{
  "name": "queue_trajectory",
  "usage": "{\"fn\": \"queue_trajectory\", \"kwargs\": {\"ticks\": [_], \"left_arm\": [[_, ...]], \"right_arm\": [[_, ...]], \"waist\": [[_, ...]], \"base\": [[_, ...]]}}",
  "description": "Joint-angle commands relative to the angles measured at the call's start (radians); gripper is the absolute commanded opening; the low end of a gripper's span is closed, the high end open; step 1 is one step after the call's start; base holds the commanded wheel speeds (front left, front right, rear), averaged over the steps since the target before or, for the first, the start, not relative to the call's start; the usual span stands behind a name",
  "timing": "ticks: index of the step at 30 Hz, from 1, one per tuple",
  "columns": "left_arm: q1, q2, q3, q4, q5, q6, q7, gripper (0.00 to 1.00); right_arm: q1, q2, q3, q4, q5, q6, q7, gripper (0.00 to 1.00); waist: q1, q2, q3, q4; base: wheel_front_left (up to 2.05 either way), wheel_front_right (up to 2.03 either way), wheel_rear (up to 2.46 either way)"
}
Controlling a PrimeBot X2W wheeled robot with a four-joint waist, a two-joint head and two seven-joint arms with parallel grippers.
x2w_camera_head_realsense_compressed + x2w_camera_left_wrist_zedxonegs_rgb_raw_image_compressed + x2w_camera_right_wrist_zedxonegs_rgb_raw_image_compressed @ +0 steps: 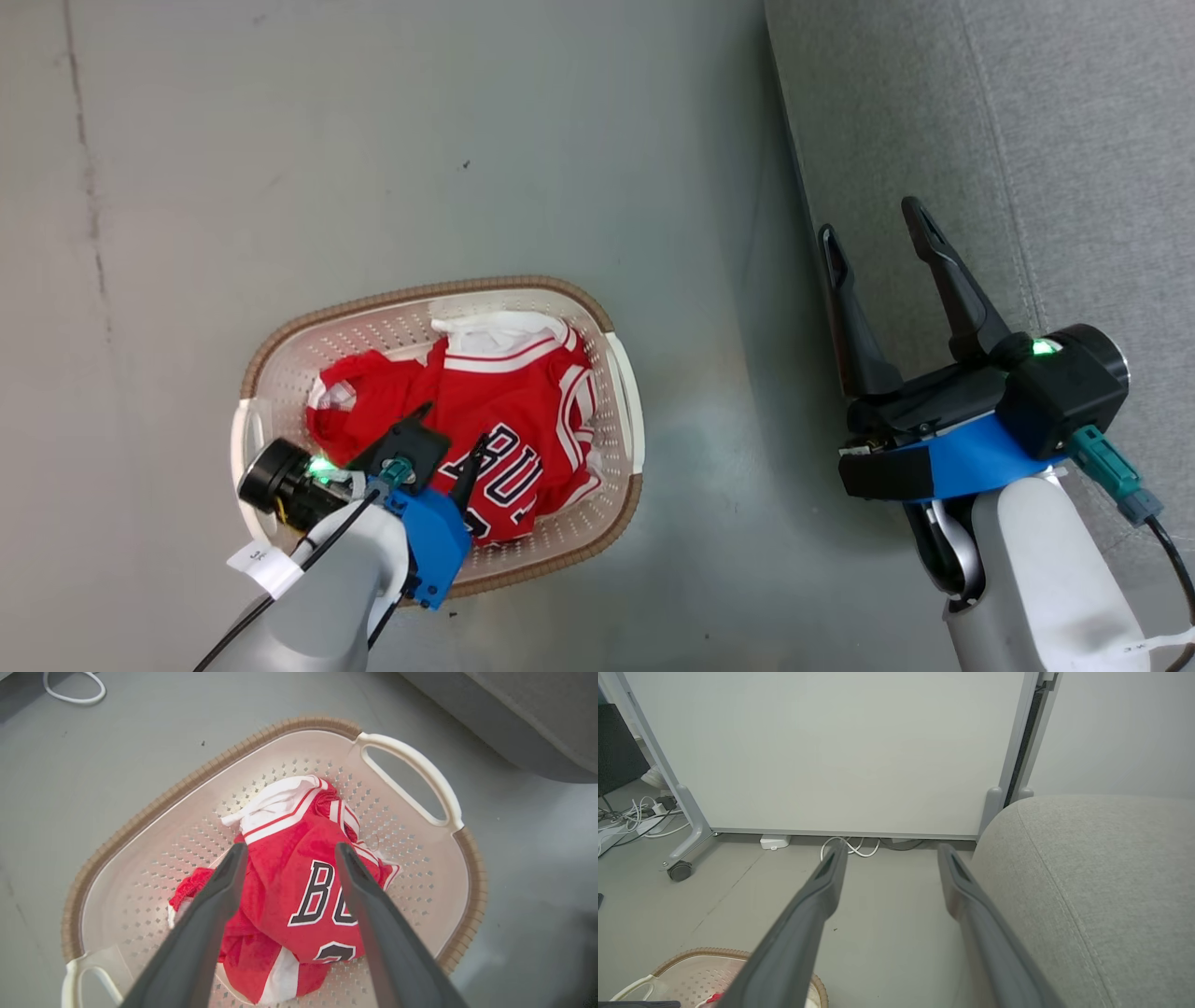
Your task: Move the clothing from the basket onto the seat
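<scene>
We find the clothing (509,411) lying crumpled inside the basket (411,295), bunched a little toward the end of the basket that faces the seat (1074,140). The heap's long axis runs along the basket's length, from handle to handle. Its white-banded side points at the far rim; a red fold trails off toward the basket's other handle. In the left wrist view the black-and-white lettering reads upright, with part of a numeral below it.

The basket stands on the grey floor (467,140); its own long axis runs handle to handle, pointing at the seat and skewed slightly away from us on that side; the seat lies just beyond the basket's seat-side handle, with a strip of floor between them.

The left gripper (456,425) hangs over the near part of the basket, aimed down into it; its fingers stand wide apart, one on either side of the lettering; we cannot tell whether the tips touch the fabric.

The right gripper (868,219) is well clear of the basket, over the edge of the seat; its fingers are spread and hold nothing, pointing away from us toward a pale wheeled panel (831,751) standing beyond the basket.
</scene>
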State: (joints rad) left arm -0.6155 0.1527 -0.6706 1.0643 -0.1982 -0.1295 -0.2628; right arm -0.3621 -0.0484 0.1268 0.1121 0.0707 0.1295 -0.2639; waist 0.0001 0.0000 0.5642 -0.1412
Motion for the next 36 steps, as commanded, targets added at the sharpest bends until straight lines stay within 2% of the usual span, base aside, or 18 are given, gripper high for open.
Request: {"fn": "queue_trajectory", "kwargs": {"ticks": [1, 8, 15, 22, 36], "left_arm": [[-0.023, -0.001, -0.01, 0.012, -0.013, -0.001, -0.003, 1.0], [-0.058, -0.023, -0.094, 0.111, -0.176, -0.001, 0.091, 1.0], [-0.088, 0.003, -0.179, 0.11, -0.321, -0.001, 0.202, 1.0], [-0.119, 0.022, -0.224, 0.108, -0.47, -0.001, 0.325, 1.0], [-0.174, 0.036, -0.246, 0.095, -0.659, -0.001, 0.396, 1.0]], "right_arm": [[-0.018, -0.003, -0.002, -0.005, -0.008, 0.002, -0.001, 1.0], [-0.044, -0.003, -0.002, -0.022, -0.013, 0.002, -0.001, 1.0], [-0.067, -0.003, 0.0, -0.034, -0.017, 0.002, -0.001, 1.0], [-0.077, -0.003, -0.001, -0.045, -0.017, 0.002, -0.001, 1.0], [-0.098, -0.004, -0.005, -0.067, -0.019, 0.002, -0.001, 1.0]], "waist": [[-0.0001, 0.0, 0.02, -0.001], [-0.0001, 0.0, 0.083, 0.001], [-0.0001, 0.0, 0.136, 0.0], [-0.0001, 0.0, 0.184, -0.003], [-0.0001, 0.0, 0.274, -0.012]], "base": [[0.0, 0.0, 0.0], [0.0, 0.0, 0.0], [0.0, 0.0, 0.0], [0.0, 0.0, 0.0], [0.0, 0.0, 0.0]]}}
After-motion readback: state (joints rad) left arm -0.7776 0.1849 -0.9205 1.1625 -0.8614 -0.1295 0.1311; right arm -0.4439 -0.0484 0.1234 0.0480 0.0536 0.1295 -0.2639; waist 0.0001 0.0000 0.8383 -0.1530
